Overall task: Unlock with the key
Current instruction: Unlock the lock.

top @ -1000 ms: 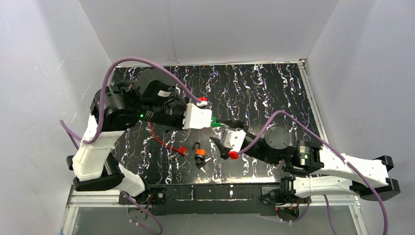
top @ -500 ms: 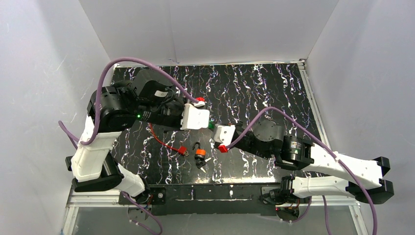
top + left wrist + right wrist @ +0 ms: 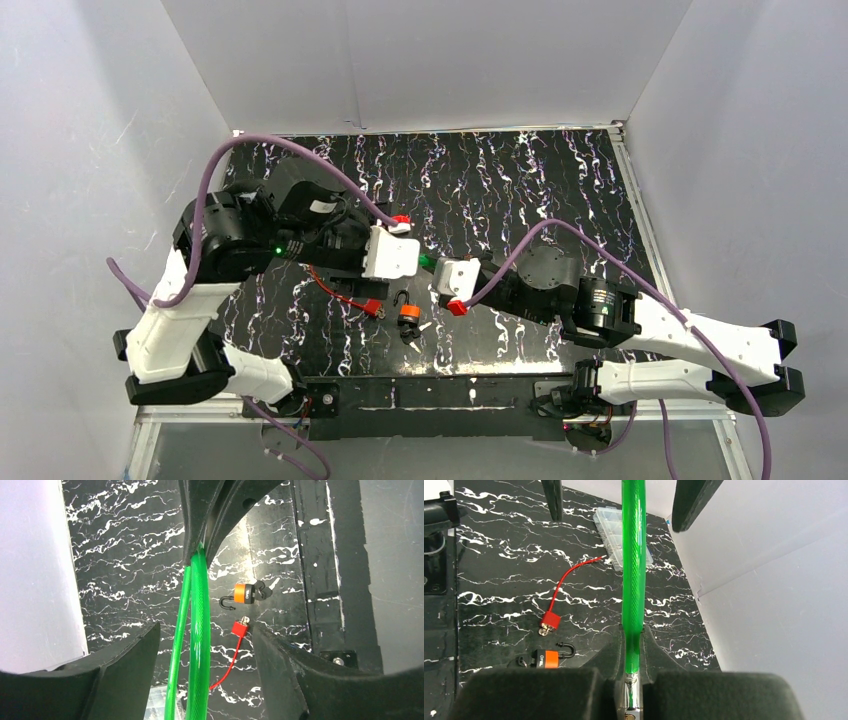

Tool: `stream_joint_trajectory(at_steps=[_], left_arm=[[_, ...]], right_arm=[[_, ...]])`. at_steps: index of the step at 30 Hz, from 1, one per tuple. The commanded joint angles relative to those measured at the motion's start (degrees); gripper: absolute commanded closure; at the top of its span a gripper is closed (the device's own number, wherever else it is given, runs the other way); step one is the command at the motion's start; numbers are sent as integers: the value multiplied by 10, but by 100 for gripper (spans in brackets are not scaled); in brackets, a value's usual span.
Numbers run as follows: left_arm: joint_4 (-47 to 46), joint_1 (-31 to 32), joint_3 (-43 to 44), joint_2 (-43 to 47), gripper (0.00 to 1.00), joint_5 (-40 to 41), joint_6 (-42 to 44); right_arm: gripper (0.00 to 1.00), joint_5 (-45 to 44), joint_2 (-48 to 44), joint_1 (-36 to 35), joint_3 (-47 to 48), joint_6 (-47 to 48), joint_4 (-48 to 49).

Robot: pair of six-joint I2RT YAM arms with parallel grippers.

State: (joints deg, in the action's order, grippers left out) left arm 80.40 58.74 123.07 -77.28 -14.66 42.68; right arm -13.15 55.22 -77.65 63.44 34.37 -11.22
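Observation:
An orange padlock lies on the black marbled table with its shackle swung open and a black-headed key in its base. It also shows in the right wrist view. My right gripper is shut on a green cable just above its chrome end, held above the table. My left gripper is open, its two fingers standing either side of the same green cable without touching it. Both grippers meet mid-table, above and behind the padlock.
A small red lock on a red cable lies just left of the padlock. A clear plastic box sits under the left arm. White walls enclose the table on three sides; a black rail runs along the near edge.
The right gripper came in from the right and shut on the green cable. The left gripper then opened off the cable and drew back a little to the left.

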Motion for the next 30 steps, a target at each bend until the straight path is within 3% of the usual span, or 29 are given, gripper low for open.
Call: stream_joint_trajectory(at_steps=[1,9,19,22,25,27,30], left_arm=[[-81,3,-67,38,36,-1,18],[-156,3,-127,52,45,-18,5],[-91,3,-96,20,78,-39,0],[-89,3,-97,20,77,-36,-5],[-93,3,-104,23,62,-35,-10],[-98,4,-108,23,61,-30,-9],[-99,3,-111,21,68,-29,-1]], right_arm=[[99,18,-2,0,37,-17,59],[99,38,14,-4,48,-36,66],[99,35,0,-5,39,-40,106],[99,35,-16,-6,23,-44,137],[99,37,-25,-6,17,-50,143],[99,41,-27,-7,17,-53,140],[99,42,-29,-9,16,-54,139]])
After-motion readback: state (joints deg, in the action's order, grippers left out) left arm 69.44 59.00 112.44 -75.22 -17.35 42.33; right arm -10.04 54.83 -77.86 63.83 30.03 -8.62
